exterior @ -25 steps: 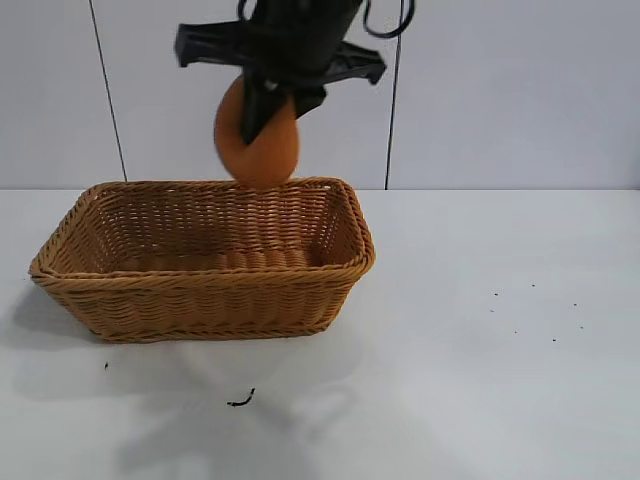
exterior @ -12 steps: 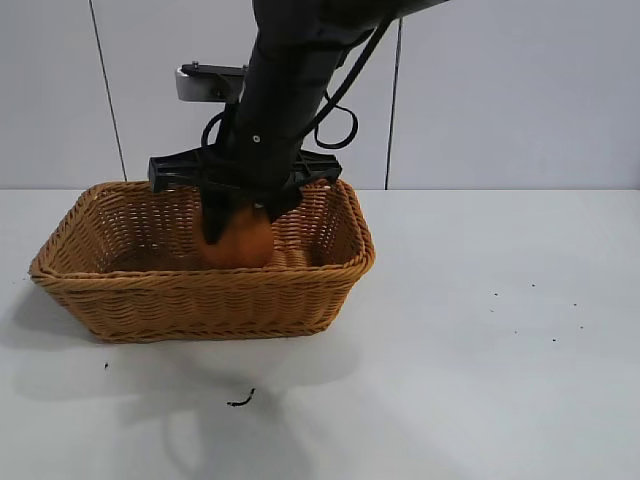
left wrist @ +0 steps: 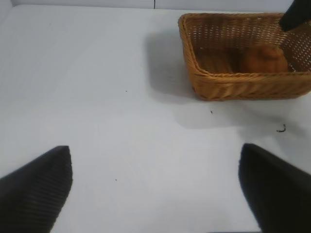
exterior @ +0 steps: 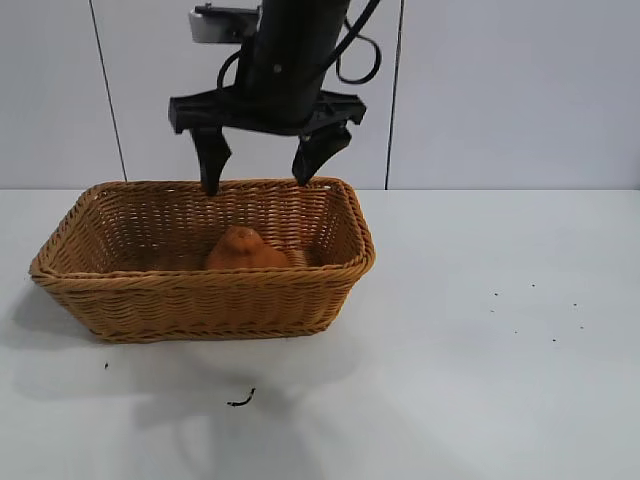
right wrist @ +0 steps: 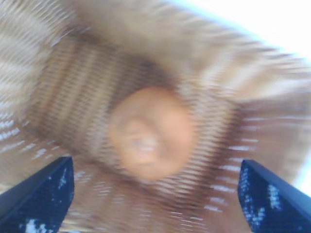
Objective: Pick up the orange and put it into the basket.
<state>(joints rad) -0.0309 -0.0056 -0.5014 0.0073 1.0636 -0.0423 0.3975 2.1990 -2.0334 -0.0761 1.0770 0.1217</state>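
Observation:
The orange (exterior: 243, 250) lies on the floor of the wicker basket (exterior: 200, 300), near its middle right, knobby top up. My right gripper (exterior: 256, 181) hangs open and empty just above the basket, fingertips about level with the far rim, straight over the orange. In the right wrist view the orange (right wrist: 150, 132) sits on the basket's weave (right wrist: 63, 73) beyond the spread gripper (right wrist: 155, 194). My left gripper (left wrist: 155, 194) is open and empty over bare table, well away from the basket (left wrist: 233, 87) and the orange (left wrist: 264, 59); it does not show in the exterior view.
The basket stands on a white table (exterior: 480, 380) in front of a white wall. A small dark scrap (exterior: 240, 401) lies on the table in front of the basket; it also shows in the left wrist view (left wrist: 281, 128). Tiny specks (exterior: 530, 310) dot the right side.
The right gripper came down into the basket with the orange, opened and let it go, then rose above the rim. The orange now rests on the basket floor.

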